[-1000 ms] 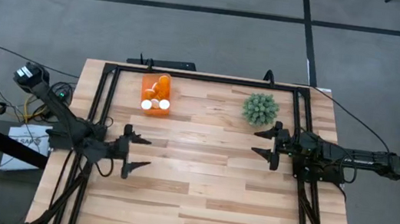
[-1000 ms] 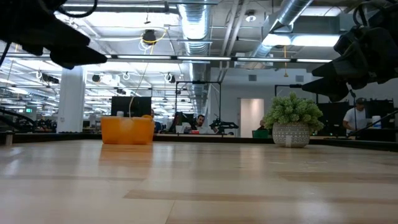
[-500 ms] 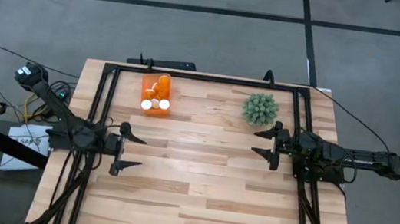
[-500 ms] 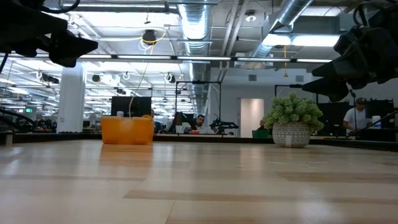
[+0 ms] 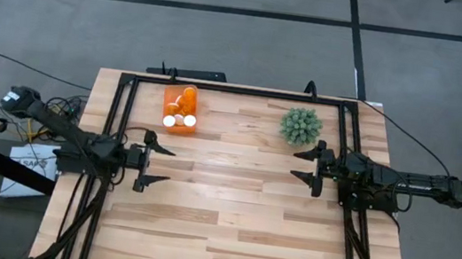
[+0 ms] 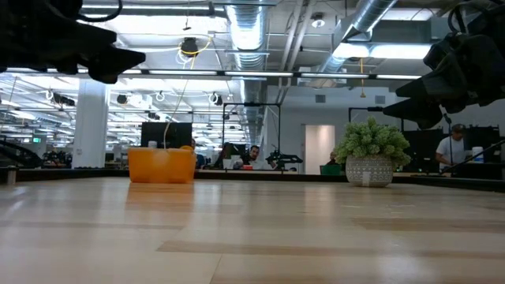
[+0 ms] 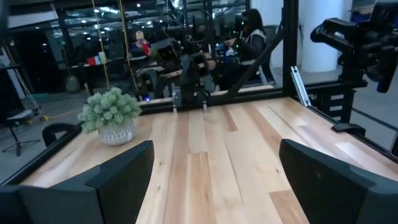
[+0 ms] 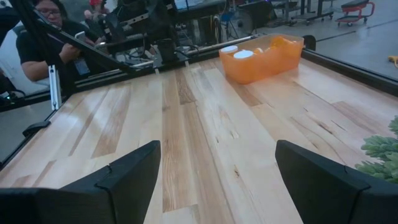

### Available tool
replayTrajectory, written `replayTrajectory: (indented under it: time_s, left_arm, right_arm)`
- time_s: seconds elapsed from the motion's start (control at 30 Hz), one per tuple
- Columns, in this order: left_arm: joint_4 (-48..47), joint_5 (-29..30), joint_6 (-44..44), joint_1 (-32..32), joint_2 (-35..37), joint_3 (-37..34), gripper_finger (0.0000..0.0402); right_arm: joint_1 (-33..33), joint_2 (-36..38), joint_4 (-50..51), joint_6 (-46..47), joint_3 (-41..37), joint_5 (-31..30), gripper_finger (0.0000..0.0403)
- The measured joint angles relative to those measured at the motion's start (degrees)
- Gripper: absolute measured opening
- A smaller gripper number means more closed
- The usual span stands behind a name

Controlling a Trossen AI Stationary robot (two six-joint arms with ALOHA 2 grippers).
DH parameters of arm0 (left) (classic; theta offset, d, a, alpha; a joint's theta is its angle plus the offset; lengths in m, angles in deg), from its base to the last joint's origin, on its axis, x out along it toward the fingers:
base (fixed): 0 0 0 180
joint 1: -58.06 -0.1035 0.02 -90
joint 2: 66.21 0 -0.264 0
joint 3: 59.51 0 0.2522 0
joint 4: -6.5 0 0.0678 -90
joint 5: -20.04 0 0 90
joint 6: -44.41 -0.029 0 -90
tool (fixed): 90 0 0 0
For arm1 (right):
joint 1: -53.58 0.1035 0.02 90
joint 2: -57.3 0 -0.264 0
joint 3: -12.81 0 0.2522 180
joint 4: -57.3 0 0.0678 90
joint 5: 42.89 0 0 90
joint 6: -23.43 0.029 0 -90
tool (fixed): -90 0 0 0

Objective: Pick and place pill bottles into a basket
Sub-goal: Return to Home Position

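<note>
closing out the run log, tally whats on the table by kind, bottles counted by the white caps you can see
basket: 1
plant: 1
pill bottles, counted by cap showing in the basket: 3
total: 5

Potted green plant (image 5: 300,126) on table (image 5: 236,229)

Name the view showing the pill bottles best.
High view: it looks straight down into the basket at the pill bottles. The right wrist view shows some caps obliquely; the low view mainly the basket's wall; the left wrist view neither.
</note>
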Motion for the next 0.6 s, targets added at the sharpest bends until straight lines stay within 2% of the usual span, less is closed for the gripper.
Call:
replayTrajectory:
  time_s: [0.1, 0.3, 0.5, 0.6]
  left_arm:
    - [0.59, -3.79, -0.06, -3.14, 0.92, -0.02, 0.0334]
    - [5.14, -5.64, -4.72, -4.52, 5.58, -0.02, 0.0318]
    - [-0.14, -2.78, -6.64, -4.52, 14.25, -0.03, 0.0313]
    - [-7.39, -1.06, -7.54, -4.52, 19.34, 0.81, 0.0313]
  right_arm:
    - [0.00, 0.00, -0.02, -0.01, -0.01, 0.00, 0.0311]
    - [0.01, 0.00, 0.00, 0.01, 0.01, 0.00, 0.0311]
    - [0.00, 0.00, -0.01, 0.00, -0.01, 0.00, 0.0311]
    - [-0.02, -0.02, 0.00, 0.01, -0.01, 0.00, 0.0311]
